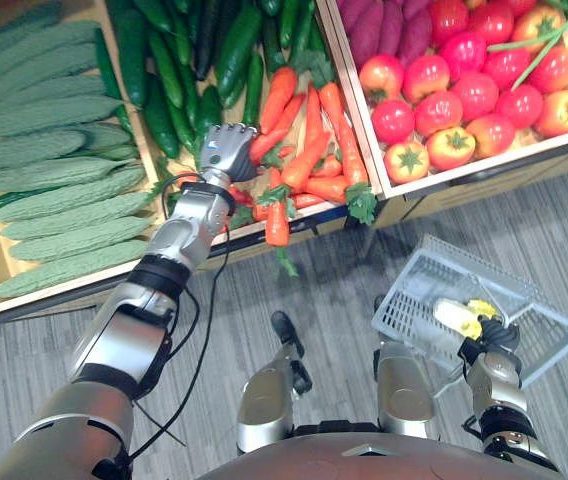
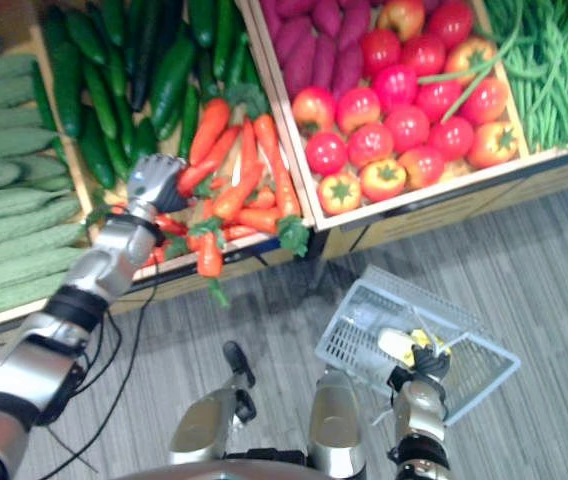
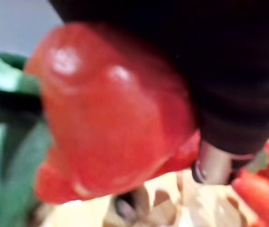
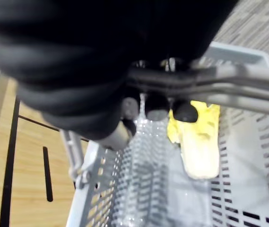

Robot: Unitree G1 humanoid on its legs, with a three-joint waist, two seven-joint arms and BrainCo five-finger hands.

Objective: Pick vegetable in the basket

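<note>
My left hand reaches into the carrot crate and its fingers curl round an orange carrot. That carrot shows large and red-orange against the dark cover in the left wrist view. Low on the right, my right hand is shut on the metal handle of the white plastic basket, which hangs tilted above the floor. A small napa cabbage with yellow leaves lies inside the basket.
Wooden crates line the stand: pale ridged gourds at the left, dark cucumbers, tomatoes, purple sweet potatoes and green beans at the right. One carrot hangs over the crate's front edge. Grey floor lies below.
</note>
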